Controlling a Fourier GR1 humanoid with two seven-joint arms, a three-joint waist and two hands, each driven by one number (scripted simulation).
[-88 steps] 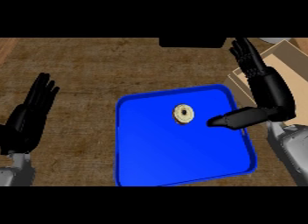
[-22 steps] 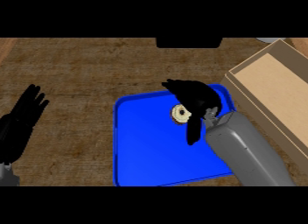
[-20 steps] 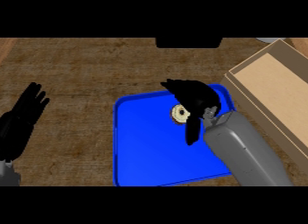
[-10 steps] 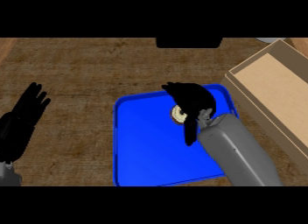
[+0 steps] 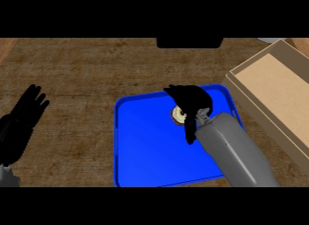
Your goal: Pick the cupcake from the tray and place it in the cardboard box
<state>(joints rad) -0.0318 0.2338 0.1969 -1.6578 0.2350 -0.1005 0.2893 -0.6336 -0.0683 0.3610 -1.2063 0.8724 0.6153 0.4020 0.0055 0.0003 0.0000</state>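
- Head view: left hand [image 5: 18,125] rests at the far left, fingers straight and spread.
- Tray [image 5: 144,154] lies under the right hand [image 5: 189,99].
- Right hand is curled round the cupcake [image 5: 178,115]. It's partly hidden beneath the palm, on the tray. With a shallow hold it could slip or tip on lifting.
- Cardboard box [image 5: 280,96] is right of that hand. A low carry could clip its near wall.

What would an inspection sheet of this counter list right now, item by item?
Surface: wooden counter, brown grain.
Job's things: cupcake on the blue tray, partly hidden; open cardboard box right of the tray.
Clutter: dark object at the far edge; pale item at the far right, too cut off to identify.
Hands: right hand curled over the cupcake; left hand open, resting at the left.
Cables: nothing seen.
Surroundings: nothing seen.
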